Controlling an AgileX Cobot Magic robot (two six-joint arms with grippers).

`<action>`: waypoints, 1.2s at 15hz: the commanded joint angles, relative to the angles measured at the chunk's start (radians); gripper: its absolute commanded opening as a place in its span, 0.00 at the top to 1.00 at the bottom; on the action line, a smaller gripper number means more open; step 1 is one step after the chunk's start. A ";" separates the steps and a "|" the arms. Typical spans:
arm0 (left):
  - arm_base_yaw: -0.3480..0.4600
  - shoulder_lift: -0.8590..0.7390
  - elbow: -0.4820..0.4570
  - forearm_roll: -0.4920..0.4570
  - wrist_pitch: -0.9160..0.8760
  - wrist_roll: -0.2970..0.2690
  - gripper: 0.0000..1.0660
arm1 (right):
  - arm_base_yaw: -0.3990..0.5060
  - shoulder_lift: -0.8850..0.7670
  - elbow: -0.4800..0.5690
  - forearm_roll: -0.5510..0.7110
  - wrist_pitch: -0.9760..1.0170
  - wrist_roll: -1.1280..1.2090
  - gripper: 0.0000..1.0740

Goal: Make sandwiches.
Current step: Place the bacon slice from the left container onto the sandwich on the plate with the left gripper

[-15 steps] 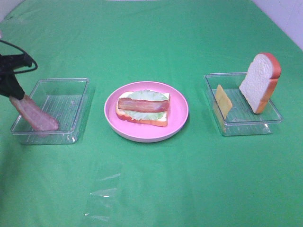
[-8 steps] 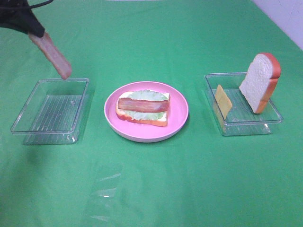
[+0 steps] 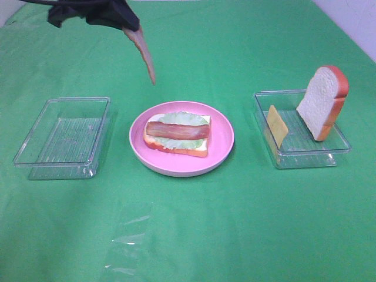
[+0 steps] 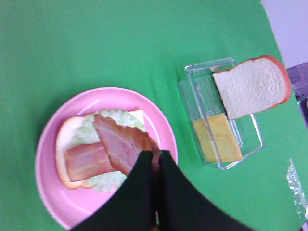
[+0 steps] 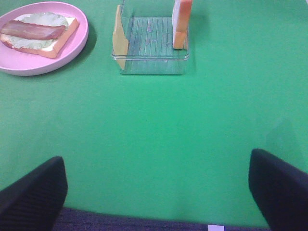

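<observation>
The sandwich lies on a round pink plate: a bread slice, lettuce and one bacon strip on top. It also shows in the left wrist view and the right wrist view. My left gripper is shut on a second bacon strip that hangs in the air behind and above the plate; in the left wrist view this strip hangs over the sandwich. A bread slice and a yellow cheese square lean in the right tray. My right gripper is open and empty, high over the cloth.
An empty clear tray stands left of the plate. The clear right tray holds the bread and cheese. A scrap of clear plastic film lies on the green cloth near the front.
My left gripper lifted the bacon strip out of the left tray and carried it up and to the right, toward the plate. The left tray is now empty. The right arm has not moved.
</observation>
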 commanded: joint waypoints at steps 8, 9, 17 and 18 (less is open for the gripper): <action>-0.106 0.304 -0.004 -0.618 -0.073 0.420 1.00 | -0.004 -0.032 0.004 0.004 -0.006 0.004 0.08; -0.093 0.309 -0.004 -0.578 -0.077 0.418 1.00 | -0.004 -0.032 0.004 0.004 -0.006 0.004 0.08; -0.059 0.313 -0.004 0.124 -0.064 -0.057 0.98 | -0.004 -0.032 0.004 0.004 -0.006 0.004 0.08; -0.059 0.313 -0.004 0.136 -0.059 -0.050 0.86 | -0.004 -0.032 0.004 0.004 -0.006 0.004 0.08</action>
